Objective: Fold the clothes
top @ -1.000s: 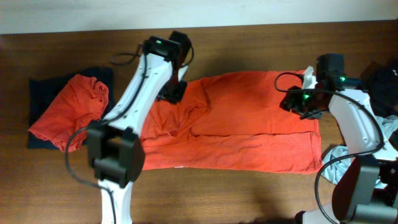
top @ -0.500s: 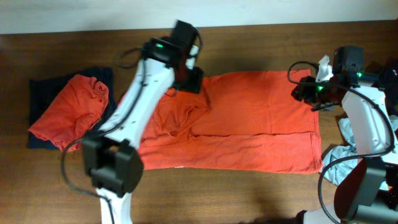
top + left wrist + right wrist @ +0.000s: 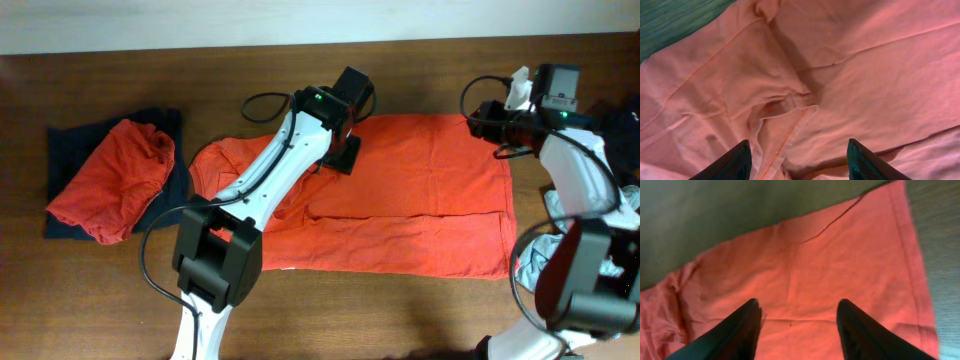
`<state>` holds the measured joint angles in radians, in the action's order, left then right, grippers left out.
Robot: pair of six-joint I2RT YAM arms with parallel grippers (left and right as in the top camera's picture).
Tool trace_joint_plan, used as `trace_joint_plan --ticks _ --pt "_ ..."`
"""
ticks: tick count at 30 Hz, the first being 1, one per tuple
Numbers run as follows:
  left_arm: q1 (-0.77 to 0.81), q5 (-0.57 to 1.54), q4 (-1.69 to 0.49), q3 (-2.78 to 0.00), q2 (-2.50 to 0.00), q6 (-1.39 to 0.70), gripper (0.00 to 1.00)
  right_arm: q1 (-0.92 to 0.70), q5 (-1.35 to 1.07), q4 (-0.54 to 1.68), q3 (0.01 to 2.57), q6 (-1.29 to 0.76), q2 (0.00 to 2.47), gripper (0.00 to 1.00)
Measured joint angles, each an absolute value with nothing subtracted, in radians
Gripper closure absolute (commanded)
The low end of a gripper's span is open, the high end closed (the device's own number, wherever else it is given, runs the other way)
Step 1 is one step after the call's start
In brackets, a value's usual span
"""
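Overhead: red-orange garment (image 3: 420, 170), brown wooden table (image 3: 400, 315), white wall (image 3: 150, 20).

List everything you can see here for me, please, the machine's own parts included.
shirt: one, red-orange, spread across the middle of the table.
crumpled garment: one, orange-red, at the left, lying on the dark cloth.
dark cloth: one, navy, at the left, under the crumpled garment.
pale cloth: at least one, grey-blue, at the right by the right arm's base.
black cloth: one, at the far right edge, partly cut off.
table: one, brown wood.
left gripper: one, black fingers, open, over the shirt's wrinkled part.
right gripper: one, black fingers, open, over the shirt's far right corner.
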<state>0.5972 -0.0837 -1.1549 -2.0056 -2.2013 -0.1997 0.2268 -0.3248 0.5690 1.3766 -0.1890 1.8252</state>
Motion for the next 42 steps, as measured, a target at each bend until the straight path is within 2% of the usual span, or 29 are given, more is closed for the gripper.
trace_joint_plan --ticks 1,6,13,20,30,42 --pt "0.597 -0.088 -1.161 -2.006 -2.201 -0.200 0.39 0.227 -0.332 0.570 1.377 -0.192 1.842 0.60" --pt "0.591 -0.115 -1.183 -2.005 -2.201 -0.200 0.39 0.227 -0.385 0.630 1.395 -0.260 1.915 0.59" --pt "0.582 -0.140 -1.185 -2.005 -2.201 -0.200 0.38 0.228 -0.407 0.726 1.609 -0.303 1.987 0.48" --pt "0.561 -0.147 -1.185 -2.005 -2.201 -0.200 0.38 0.246 -0.410 0.739 1.810 -0.220 2.118 0.41" --pt "0.556 -0.149 -1.184 -2.005 -2.201 -0.200 0.37 0.374 -0.409 0.667 1.850 -0.128 2.328 0.41" --pt "0.556 -0.150 -1.185 -2.005 -2.201 -0.200 0.37 0.365 -0.410 0.600 1.861 -0.108 2.386 0.41"
